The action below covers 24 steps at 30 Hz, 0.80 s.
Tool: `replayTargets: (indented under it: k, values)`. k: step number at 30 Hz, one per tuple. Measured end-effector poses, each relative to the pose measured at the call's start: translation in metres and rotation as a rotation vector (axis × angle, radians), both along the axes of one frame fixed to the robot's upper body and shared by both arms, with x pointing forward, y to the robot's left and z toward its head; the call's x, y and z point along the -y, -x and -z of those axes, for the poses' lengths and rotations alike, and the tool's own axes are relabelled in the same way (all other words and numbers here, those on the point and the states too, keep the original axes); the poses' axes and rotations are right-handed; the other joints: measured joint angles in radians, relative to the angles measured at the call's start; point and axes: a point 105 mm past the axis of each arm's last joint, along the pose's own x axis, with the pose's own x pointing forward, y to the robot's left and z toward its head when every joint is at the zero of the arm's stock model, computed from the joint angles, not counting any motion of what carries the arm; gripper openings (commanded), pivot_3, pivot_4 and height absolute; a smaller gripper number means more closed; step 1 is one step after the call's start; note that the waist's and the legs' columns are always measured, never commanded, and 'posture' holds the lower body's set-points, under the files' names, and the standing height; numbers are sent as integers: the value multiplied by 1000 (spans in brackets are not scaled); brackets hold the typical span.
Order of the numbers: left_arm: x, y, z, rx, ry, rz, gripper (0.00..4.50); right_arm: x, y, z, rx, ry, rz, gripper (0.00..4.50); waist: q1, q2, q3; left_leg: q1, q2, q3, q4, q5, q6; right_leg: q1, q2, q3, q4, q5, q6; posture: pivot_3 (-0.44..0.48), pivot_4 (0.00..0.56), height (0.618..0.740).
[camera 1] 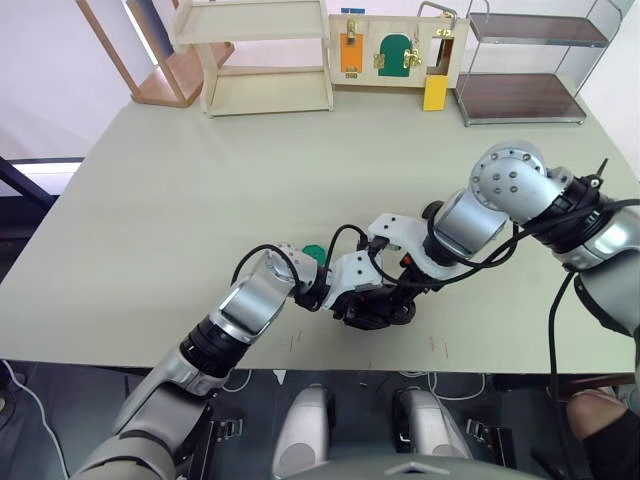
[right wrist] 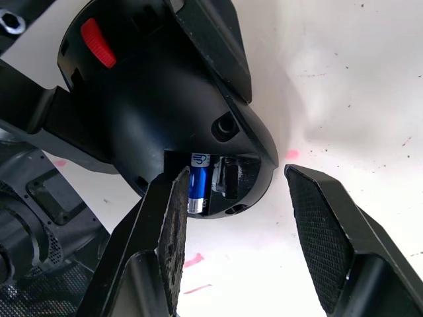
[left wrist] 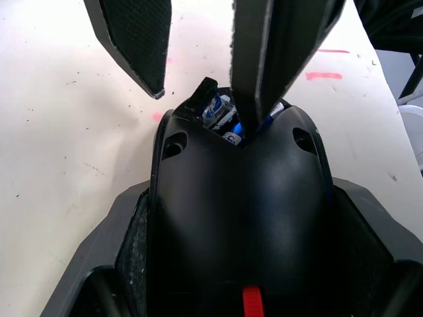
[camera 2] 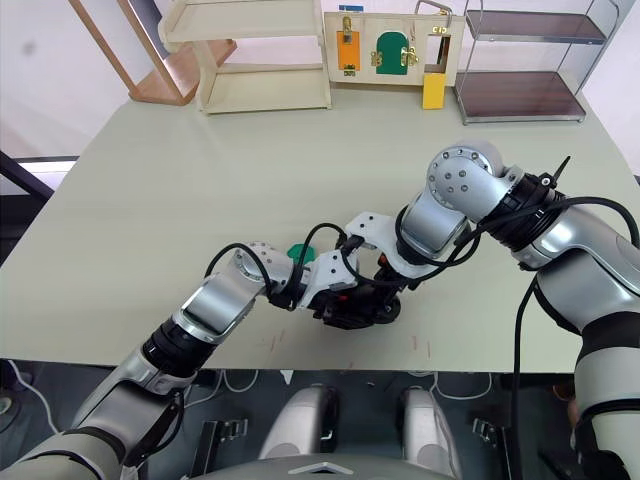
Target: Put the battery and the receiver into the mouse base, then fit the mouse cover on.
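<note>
My left gripper (left wrist: 241, 224) is shut on the mouse base (left wrist: 238, 172), a black oval shell with a red part, held just above the table's front edge (camera 1: 375, 308). The blue battery (right wrist: 197, 191) lies in the hollow compartment at the base's free end. My right gripper (right wrist: 241, 228) is open at that end. One of its fingers (right wrist: 173, 244) is close beside the battery, and the other stands apart over bare table. The receiver is hidden; I cannot make it out in the compartment. The mouse cover is out of view.
A small green thing (camera 1: 314, 253) lies just behind my left wrist. At the table's far edge stand a wooden shelf (camera 1: 265, 55), a board with latches (camera 1: 390, 50) and a two-tier rack (camera 1: 530, 60). Red marks (camera 1: 438, 347) dot the tabletop's front edge.
</note>
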Motion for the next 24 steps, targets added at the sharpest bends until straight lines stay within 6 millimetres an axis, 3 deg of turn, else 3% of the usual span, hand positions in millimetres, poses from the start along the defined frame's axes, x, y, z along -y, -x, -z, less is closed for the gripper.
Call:
replayTargets:
  k: [12,24]
  values:
    - [0,0,0,-3,0,0,2931,14,1,-7,4,-10,12,2408,1,0,0,0,0,0,0,0,0,0,0,0,-1,0,0,0,150,740]
    - [0,1,2,1,5,4,2931,32,5,-28,66,-155,28,2408,4,0,0,-1,0,0,-1,-1,1,0,0,-1,-3,0,0,0,150,740]
